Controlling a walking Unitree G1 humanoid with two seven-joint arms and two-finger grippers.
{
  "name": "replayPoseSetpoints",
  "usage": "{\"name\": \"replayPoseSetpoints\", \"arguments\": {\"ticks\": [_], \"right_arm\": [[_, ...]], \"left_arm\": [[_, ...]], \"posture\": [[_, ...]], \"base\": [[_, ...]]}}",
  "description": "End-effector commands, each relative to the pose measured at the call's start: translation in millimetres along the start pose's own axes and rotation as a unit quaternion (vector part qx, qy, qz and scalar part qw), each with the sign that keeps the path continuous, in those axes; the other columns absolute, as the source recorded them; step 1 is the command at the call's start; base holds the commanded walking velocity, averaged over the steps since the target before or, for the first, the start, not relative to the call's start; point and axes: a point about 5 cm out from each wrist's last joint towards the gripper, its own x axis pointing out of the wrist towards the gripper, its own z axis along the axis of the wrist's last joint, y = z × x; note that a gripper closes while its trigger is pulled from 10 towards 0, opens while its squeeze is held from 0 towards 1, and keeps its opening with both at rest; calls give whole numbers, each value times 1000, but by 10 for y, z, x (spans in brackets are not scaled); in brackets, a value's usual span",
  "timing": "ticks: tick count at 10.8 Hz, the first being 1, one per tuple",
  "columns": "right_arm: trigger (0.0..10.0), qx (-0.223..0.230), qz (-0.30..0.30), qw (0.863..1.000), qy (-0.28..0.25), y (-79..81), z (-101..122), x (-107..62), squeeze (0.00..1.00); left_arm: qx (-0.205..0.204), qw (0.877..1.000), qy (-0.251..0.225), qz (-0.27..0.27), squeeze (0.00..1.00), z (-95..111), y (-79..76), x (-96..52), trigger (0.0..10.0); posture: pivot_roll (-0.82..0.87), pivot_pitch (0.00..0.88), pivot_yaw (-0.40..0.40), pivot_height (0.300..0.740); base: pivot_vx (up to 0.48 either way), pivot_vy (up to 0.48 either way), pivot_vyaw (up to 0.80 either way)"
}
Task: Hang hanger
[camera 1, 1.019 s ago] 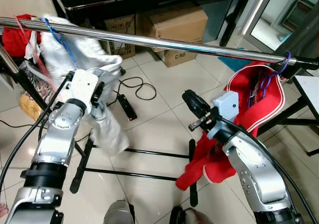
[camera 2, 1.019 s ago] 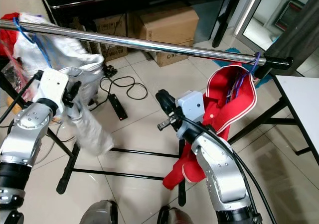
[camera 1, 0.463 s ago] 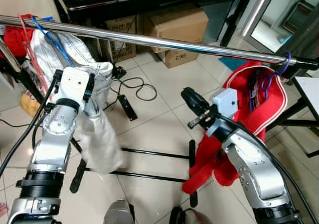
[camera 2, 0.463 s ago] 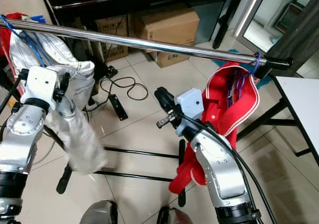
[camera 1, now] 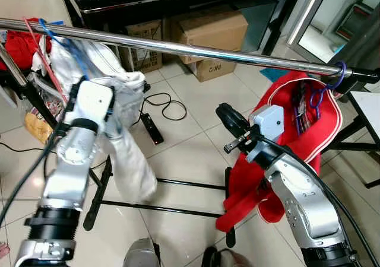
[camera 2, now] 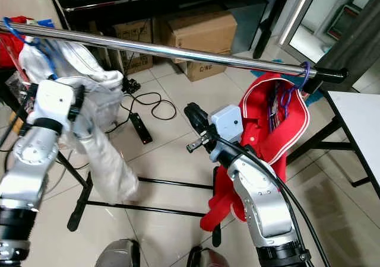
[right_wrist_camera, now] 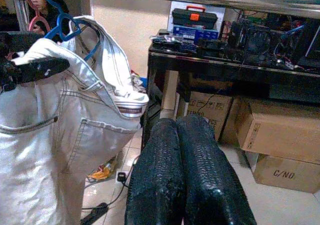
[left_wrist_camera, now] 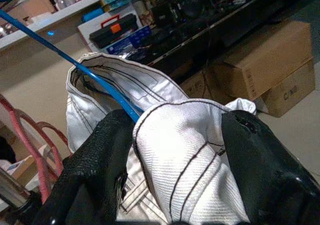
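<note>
The left pincer [left_wrist_camera: 175, 185] grips white trousers [camera 1: 127, 154] that hang on a blue hanger [camera 1: 62, 41], apparently hooked over the steel rail [camera 1: 196, 50]. The right pincer [right_wrist_camera: 187, 175], fingers pressed together, hovers empty near a red garment [camera 1: 303, 124].

A brown box [camera 1: 214, 68] on the floor had "C/NO" printed on its side in black. The same letters showed on the box [right_wrist_camera: 292, 174] in the right wrist view. Another box [camera 1: 144, 58] beside it had small black print, too small to read. No other words or numbers could be read.
</note>
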Motion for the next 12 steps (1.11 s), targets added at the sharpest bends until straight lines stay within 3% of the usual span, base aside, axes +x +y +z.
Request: {"name": "replayPoseSetpoints", "arguments": {"ticks": [1,3,4,6,7,12], "right_arm": [[10000,-6,-6,1000,7,-30,-33,-19,0],[10000,-6,-9,1000,6,-41,-33,-21,0],[10000,-5,-9,1000,6,-34,-38,-19,0],[10000,-5,-6,1000,6,-33,-42,-13,0],[10000,-5,-5,1000,7,-37,-42,-8,0],[10000,-8,-9,1000,9,-50,-69,-24,0]], "left_arm": [[12,999,-45,-5,0,157,-36,-11,10000],[-2,999,-43,3,59,153,-64,-69,10000],[-34,999,-19,8,1000,87,-90,-105,10000],[-60,998,7,22,1000,32,-102,-138,10000],[-56,998,1,30,0,43,-95,-156,10000],[-92,993,-64,33,0,243,-244,-264,10000]], "posture": [[212,57,-45,740],[213,57,-42,740],[217,58,-42,740],[224,59,-47,740],[224,59,-47,740],[219,52,-48,740]], "base": [[0,0,0],[0,0,0],[0,0,0],[0,0,0],[0,0,0],[0,0,0]]}}
